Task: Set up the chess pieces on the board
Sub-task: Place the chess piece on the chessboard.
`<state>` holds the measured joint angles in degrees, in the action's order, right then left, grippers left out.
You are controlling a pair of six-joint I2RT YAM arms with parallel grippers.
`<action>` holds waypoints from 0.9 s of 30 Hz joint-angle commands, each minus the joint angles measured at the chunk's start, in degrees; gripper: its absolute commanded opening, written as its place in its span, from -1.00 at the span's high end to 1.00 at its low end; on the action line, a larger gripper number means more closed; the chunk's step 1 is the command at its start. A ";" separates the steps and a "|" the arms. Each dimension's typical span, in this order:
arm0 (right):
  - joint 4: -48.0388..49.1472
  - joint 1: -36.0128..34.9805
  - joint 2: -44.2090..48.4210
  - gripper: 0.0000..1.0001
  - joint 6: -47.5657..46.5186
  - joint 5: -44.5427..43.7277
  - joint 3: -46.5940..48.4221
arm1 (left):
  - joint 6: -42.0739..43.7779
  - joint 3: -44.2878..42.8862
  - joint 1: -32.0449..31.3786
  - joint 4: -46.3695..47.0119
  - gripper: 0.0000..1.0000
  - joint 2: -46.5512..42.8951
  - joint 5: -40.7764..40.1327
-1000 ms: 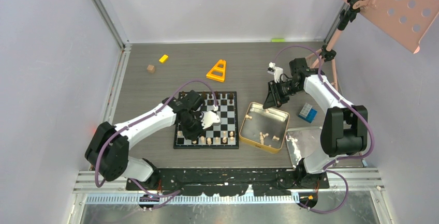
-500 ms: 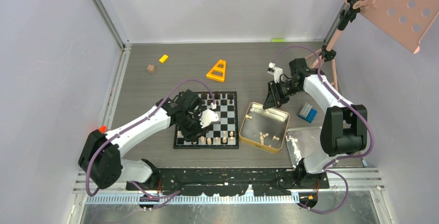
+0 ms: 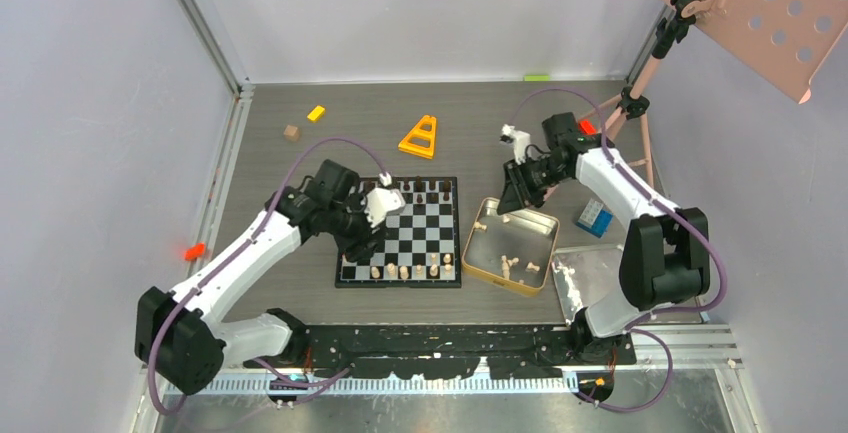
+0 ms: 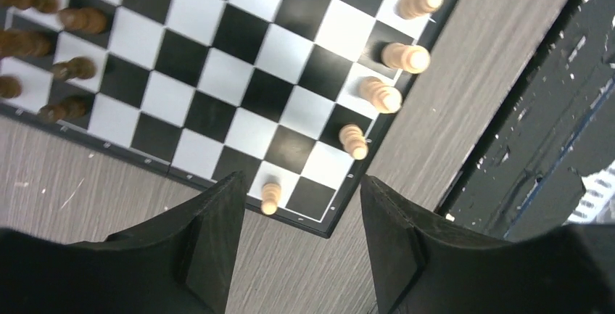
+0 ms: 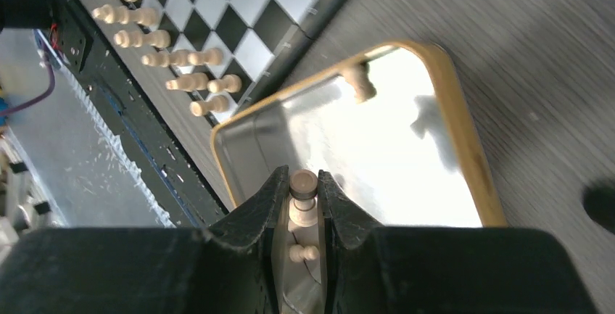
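Left end effector (image 4: pixel 301 181) hangs with its black fingers spread over a corner of the glossy checkered board (image 4: pixel 217 75) (pale turned pieces (image 4: pixel 406 56) line its edge). The right end effector (image 5: pixel 303 176) pinches a pale wooden piece (image 5: pixel 303 196) above the shiny gold-rimmed tin (image 5: pixel 464 147).

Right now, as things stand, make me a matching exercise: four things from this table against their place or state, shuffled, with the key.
1. left tool
2. right tool
3. gold tin
4. orange triangle

A. shut on a pale chess piece
B. beyond the far edge of the board
C. open over a board corner
D. right of the board

Pairs: 1-C, 2-A, 3-D, 4-B
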<state>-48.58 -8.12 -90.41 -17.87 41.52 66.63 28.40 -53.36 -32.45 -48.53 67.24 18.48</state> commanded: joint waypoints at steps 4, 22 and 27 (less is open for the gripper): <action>11.79 -14.78 5.99 0.92 -1.08 -3.39 -0.19 | -3.94 -2.58 10.27 5.64 -0.30 -2.86 6.93; 60.51 -30.50 -7.94 0.87 10.62 0.06 -5.10 | -7.41 -16.11 28.27 -0.25 -0.34 5.64 17.44; 69.05 -33.27 -11.92 0.86 12.53 -0.54 -8.15 | -7.91 -14.44 29.17 1.06 -0.34 5.24 17.32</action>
<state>7.29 -39.46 -100.49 -8.67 40.40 60.40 21.26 -67.37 -3.97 -47.72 73.14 33.58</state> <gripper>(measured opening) 0.235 0.667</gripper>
